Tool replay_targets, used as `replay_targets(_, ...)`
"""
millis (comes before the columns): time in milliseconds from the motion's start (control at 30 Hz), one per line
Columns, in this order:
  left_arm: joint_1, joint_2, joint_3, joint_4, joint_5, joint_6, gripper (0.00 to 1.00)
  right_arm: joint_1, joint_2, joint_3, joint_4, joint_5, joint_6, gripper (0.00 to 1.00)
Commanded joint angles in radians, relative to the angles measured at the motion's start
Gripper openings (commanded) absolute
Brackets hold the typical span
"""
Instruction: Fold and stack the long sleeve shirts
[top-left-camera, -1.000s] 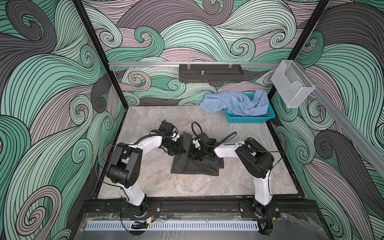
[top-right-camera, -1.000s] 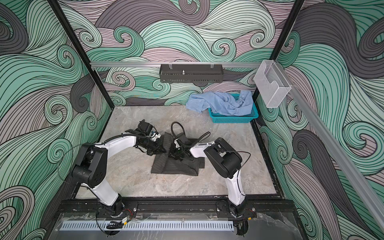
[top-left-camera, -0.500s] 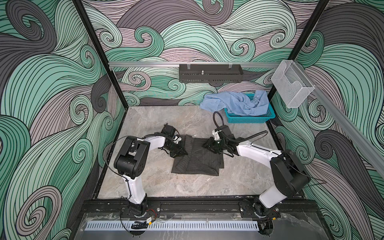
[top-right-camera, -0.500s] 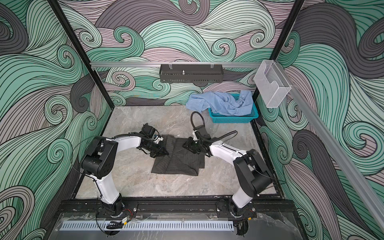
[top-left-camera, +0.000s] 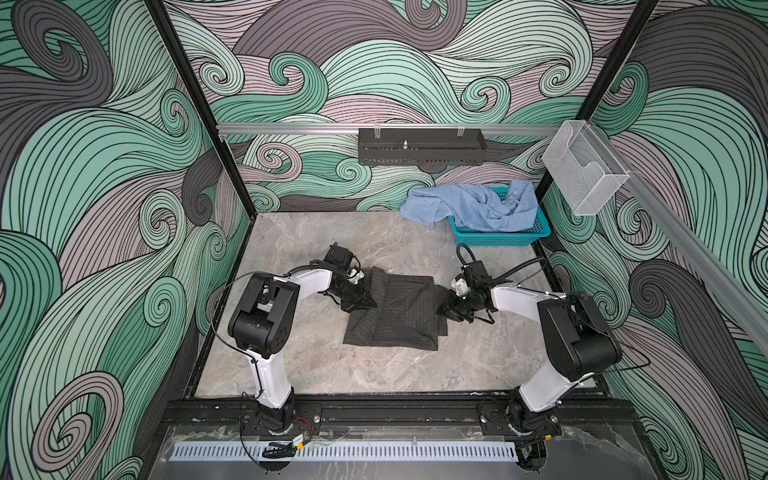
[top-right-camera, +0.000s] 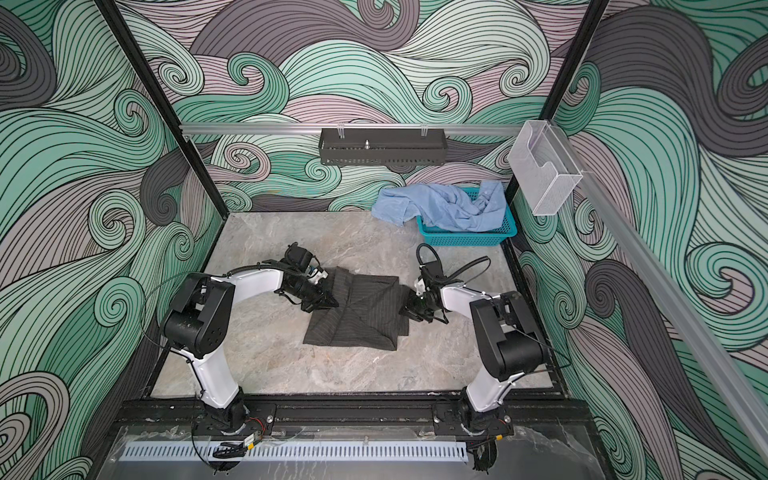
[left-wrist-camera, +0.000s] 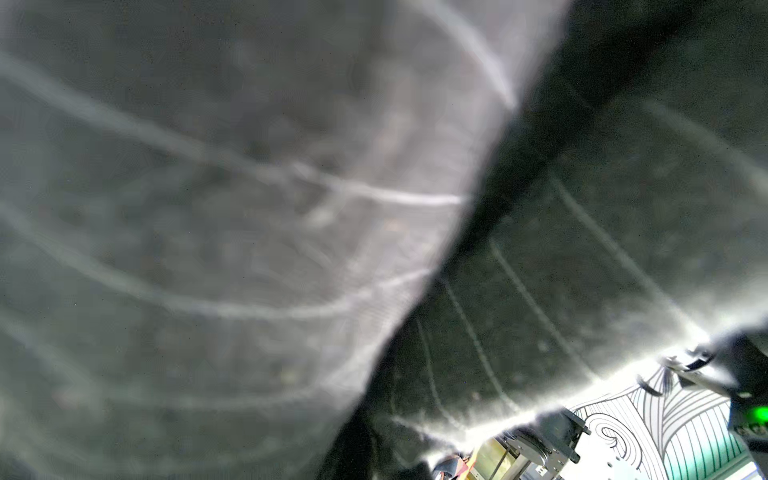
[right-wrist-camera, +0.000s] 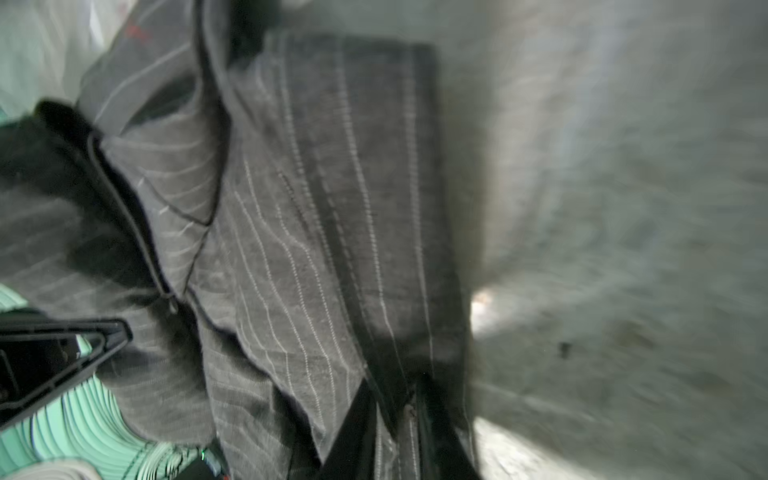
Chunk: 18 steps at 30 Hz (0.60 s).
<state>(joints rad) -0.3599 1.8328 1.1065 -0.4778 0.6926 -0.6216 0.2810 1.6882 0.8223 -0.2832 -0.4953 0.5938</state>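
The dark pinstriped shirt (top-left-camera: 399, 311) (top-right-camera: 361, 311) lies folded on the middle of the table. My left gripper (top-left-camera: 365, 305) (top-right-camera: 328, 305) is low at the shirt's left edge and shut on it. In the left wrist view, shirt cloth (left-wrist-camera: 582, 270) covers the jaws. My right gripper (top-left-camera: 442, 309) (top-right-camera: 405, 311) is at the shirt's right edge. In the right wrist view, that gripper (right-wrist-camera: 409, 399) is shut on a hem strip of the shirt (right-wrist-camera: 332, 208). The light blue shirt (top-left-camera: 473, 208) (top-right-camera: 440, 205) lies crumpled over the teal basket (top-left-camera: 498, 239) (top-right-camera: 465, 239), one end hanging out to the left.
The basket stands in the back right corner of the marble table (top-left-camera: 374, 365). A black perforated shelf (top-left-camera: 422, 146) hangs on the back rail. A white wire-mesh holder (top-left-camera: 584, 178) is fixed to the right rail. Both arm bases sit at the front edge.
The right gripper has moved from near the shirt's middle to its right edge. The right arm swung out to the right. The dark shirt lies about as wide as before.
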Motion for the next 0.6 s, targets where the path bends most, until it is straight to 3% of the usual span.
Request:
replay_targets(0,-0.022,-0.073,0.074,-0.081,-0.032,-0.015,0.0,-0.003,0.058,0.008,-0.02,-0.038,-0.045,0.16)
replay_targets(300,-0.168,-0.098,0.287,-0.226,-0.187,-0.034,0.0,-0.003,0.061,0.024,-0.07,-0.041,-0.077,0.14)
replay_targets(567,-0.307,0.082,0.43,-0.194,-0.196,-0.058,0.0,-0.003,0.065,0.023,-0.07,-0.043,-0.086,0.14)
